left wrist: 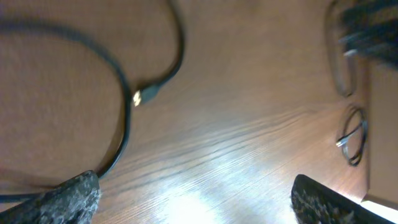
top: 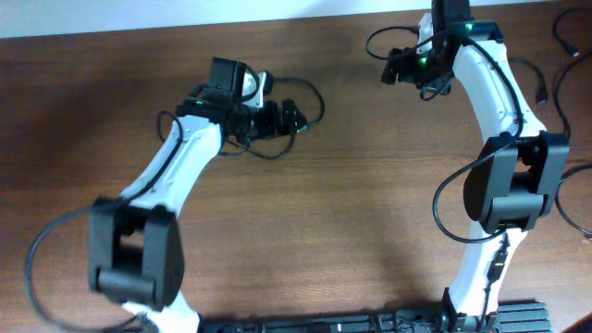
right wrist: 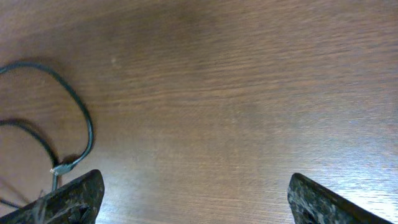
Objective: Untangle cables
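A thin black cable [top: 313, 100] loops on the wooden table beside my left gripper [top: 285, 117]. In the left wrist view this cable [left wrist: 121, 81] curves past the left finger and ends in a gold-tipped plug [left wrist: 141, 96]; the gripper [left wrist: 196, 186] is open with only bare table between its fingers. The arm's own wire loops at the back beside my right gripper [top: 403, 67]. In the right wrist view the cable beside my left gripper lies at the left with its plug [right wrist: 60, 168] by the left finger; the gripper [right wrist: 196, 183] is open and empty.
More thin black cords lie at the far right edge [top: 566, 37] and beside the right arm [top: 540, 88]. A small coiled cord [left wrist: 353, 134] shows far off in the left wrist view. Thicker wires hang from both arm bases [top: 37, 259].
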You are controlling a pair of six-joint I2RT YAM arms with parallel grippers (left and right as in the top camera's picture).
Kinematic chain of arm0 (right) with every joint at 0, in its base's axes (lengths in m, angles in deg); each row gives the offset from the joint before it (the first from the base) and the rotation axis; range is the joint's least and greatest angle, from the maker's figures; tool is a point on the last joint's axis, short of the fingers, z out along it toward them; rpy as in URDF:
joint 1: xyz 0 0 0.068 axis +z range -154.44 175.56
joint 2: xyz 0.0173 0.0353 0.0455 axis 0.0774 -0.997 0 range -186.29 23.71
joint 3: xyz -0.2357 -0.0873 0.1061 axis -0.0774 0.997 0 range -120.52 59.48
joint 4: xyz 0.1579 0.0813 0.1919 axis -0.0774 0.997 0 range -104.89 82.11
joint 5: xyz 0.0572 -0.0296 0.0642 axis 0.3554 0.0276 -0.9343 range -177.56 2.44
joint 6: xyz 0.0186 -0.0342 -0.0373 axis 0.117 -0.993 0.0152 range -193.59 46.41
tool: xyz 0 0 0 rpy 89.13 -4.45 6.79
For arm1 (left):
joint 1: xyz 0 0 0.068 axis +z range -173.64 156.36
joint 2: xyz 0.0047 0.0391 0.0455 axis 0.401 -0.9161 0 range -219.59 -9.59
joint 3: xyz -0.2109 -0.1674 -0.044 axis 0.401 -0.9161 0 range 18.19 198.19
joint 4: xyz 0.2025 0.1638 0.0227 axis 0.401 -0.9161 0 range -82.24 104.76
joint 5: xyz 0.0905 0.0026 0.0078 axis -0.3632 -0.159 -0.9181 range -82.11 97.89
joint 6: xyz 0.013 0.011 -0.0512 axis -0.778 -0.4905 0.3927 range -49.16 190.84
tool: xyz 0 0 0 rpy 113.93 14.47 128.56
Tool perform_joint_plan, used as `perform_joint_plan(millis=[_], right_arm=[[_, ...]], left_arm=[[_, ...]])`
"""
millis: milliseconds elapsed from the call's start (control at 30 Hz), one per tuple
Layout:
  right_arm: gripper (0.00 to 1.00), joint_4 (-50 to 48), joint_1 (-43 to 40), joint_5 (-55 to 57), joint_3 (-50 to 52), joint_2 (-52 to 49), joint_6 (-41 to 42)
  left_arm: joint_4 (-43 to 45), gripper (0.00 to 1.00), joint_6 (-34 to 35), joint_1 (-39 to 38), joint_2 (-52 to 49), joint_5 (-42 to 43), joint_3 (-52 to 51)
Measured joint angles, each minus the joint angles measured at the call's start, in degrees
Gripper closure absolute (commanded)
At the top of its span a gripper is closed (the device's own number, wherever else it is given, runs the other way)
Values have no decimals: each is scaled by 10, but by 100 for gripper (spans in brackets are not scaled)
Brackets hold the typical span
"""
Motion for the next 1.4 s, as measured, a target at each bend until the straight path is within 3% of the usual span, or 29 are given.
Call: perform_joint_plan(millis=[100,133,167,200,233,333,367,433,600,667,800,933,1000,1167,1267,1300,1333,1400], right_arm=[[5,-54,56,-29,26,0,-30],[20,-96,92,-28,45,0,-33],[29,-113,129,-28,53,0,-36],[30,-132,155,-17,56,-4,-31],[39,-136,181,12,56,-15,20],[45,-134,243,89,64,-54,256],[47,-141,263,108,64,-67,318],[60,-141,293,144,65,-80,418],[61,-149,295,164,69,-88,537],[60,-161,292,166,69,-90,557],[88,-182,291,161,68,-96,571],[96,-170,288,134,66,-99,507],[96,-148,280,104,54,-100,416],[96,-105,286,26,32,-90,285],[96,-101,347,-33,29,-87,231],[91,-90,375,-33,29,-87,225],[52,-79,407,-29,29,-86,223],[31,-66,454,66,28,-86,217]], left_arm=[[-4,1,-1,14,129,-124,0],[-19,1,-1,15,171,-201,1],[-35,1,-1,15,199,-274,2],[-58,1,0,15,213,-339,3],[-96,1,15,15,217,-416,5],[-142,1,74,15,217,-547,5],[-142,1,82,15,217,-568,5],[-144,1,90,17,217,-593,5],[-204,1,93,73,217,-607,5],[-219,1,93,84,217,-607,5],[-233,1,93,89,217,-609,5],[-239,1,93,89,217,-609,5],[-240,1,93,89,217,-609,5],[-242,1,93,89,217,-609,5],[-242,1,93,89,217,-609,5],[-241,1,93,89,217,-609,5],[-242,1,93,89,217,-609,5],[-242,1,93,89,217,-609,5]])
